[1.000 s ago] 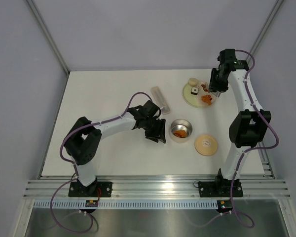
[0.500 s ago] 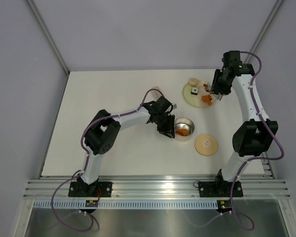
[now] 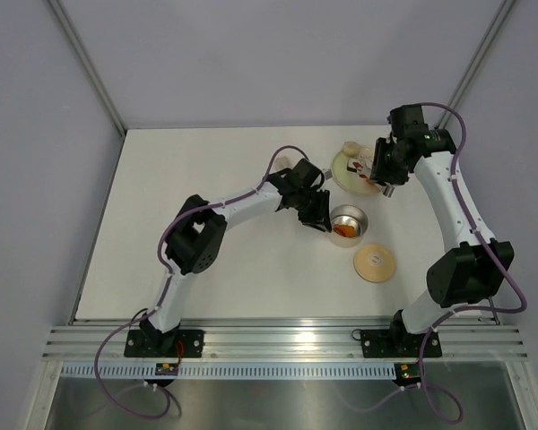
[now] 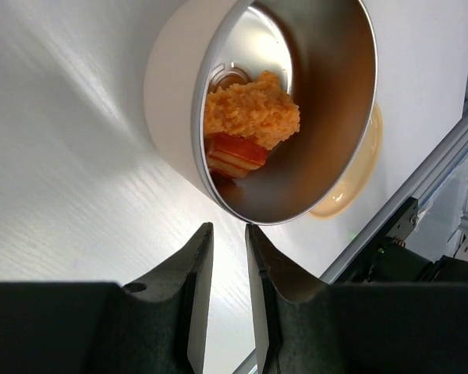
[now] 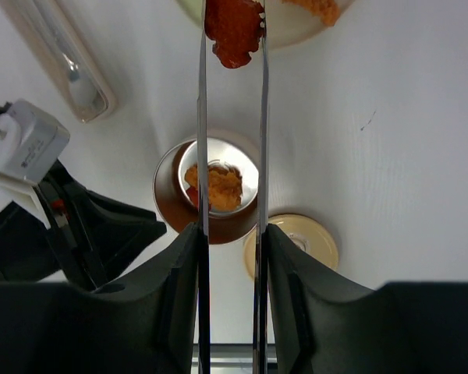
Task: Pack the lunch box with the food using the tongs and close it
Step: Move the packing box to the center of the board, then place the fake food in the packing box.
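The lunch box (image 4: 171, 86) stands upright, its steel inside facing my left wrist camera, with orange food (image 4: 253, 117) in it. My left gripper (image 4: 228, 227) is nearly closed, its tips at the near rim. In the top view the lunch box (image 3: 350, 215) lies between the plate (image 3: 339, 167) and the tan lid (image 3: 375, 262). My right gripper (image 5: 232, 234) is shut on the tongs (image 5: 202, 117), whose tips pinch a red-orange food piece (image 5: 234, 27) above the plate's edge. Below the tongs are the lunch box (image 5: 218, 187) and lid (image 5: 296, 241).
A pale oblong case (image 5: 58, 58) lies left of the plate. A beige bun (image 3: 350, 148) and more orange food (image 5: 320, 8) remain on the plate (image 5: 292, 33). The left arm (image 3: 242, 199) reaches across the table's middle. The table's near edge rail (image 4: 444, 156) lies beyond the lid.
My left gripper came to the lunch box rim and shifted up and right with it. My right gripper moved left over the plate with a food piece in the tongs.
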`<state>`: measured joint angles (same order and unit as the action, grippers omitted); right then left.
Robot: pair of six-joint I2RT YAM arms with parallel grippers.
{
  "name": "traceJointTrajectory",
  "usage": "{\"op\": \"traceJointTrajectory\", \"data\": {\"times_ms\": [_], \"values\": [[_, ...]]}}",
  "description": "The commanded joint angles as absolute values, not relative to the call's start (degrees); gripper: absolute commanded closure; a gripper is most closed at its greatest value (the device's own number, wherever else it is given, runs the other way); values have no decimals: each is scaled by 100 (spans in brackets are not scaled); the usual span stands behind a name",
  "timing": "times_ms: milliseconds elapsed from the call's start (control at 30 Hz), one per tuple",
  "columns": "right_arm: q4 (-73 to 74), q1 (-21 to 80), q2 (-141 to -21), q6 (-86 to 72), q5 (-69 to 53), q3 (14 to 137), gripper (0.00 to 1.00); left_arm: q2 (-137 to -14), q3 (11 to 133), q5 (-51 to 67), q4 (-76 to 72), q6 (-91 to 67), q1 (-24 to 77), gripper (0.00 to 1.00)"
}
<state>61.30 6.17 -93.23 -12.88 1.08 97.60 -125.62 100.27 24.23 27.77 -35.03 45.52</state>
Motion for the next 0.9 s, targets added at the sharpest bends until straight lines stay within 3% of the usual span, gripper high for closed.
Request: {"op": "traceJointTrajectory", "data": {"times_ms": [0,467,867], "values": [[6187,1027,-8764,-1449,377,9328,87,-12114,9960,2417,2961,-3455,4342,74],[6425,1687,-7533,-1872,466,7964,87,-9415,8025,1855,3375,-3032,3656,71],[6706,1705,-7304,-1574,185,7726,86,-9061,7602,1608,3375,-3094,3656,71]]}}
